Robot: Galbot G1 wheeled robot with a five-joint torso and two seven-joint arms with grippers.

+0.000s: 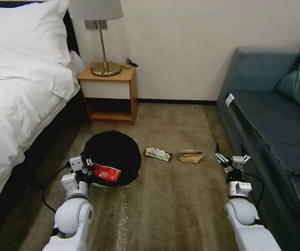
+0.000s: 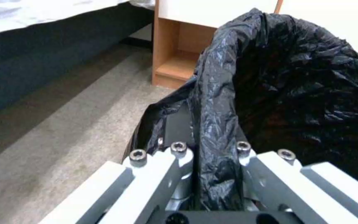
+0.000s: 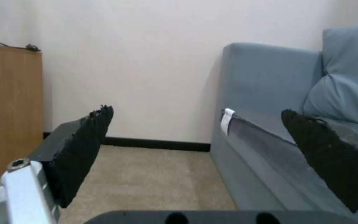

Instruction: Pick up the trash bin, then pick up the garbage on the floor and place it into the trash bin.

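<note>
Head view: short round white plastic trash bin (image 1: 112, 164) lined with crinkled black bag sits low over brown carpet (image 1: 178, 202), between white-sheeted bed (image 1: 14, 104) and open floor. Left gripper (image 1: 87, 169) pinches the bag-covered rim at the bin's near-left edge; left wrist view shows the rim (image 2: 216, 124) clamped between the jaws. Red wrapper (image 1: 106, 173) lies inside the bin near that gripper. Silvery-yellow wrapper (image 1: 158, 154) on carpet just right of the bin, crumpled brown paper bag (image 1: 190, 156) a bit further right, the two apart. Right gripper (image 1: 231, 156) hovers right of the paper bag, fingers (image 3: 81, 149) spread wide, nothing between them, close against the front edge of the grey-blue fabric sofa (image 1: 275, 115). Wooden nightstand (image 1: 110, 92) with brass lamp (image 1: 103, 38) stands behind the bin at the wall. Bed edge tight on left, sofa tight on right; carpet strip in the middle and toward the robot is open.
</note>
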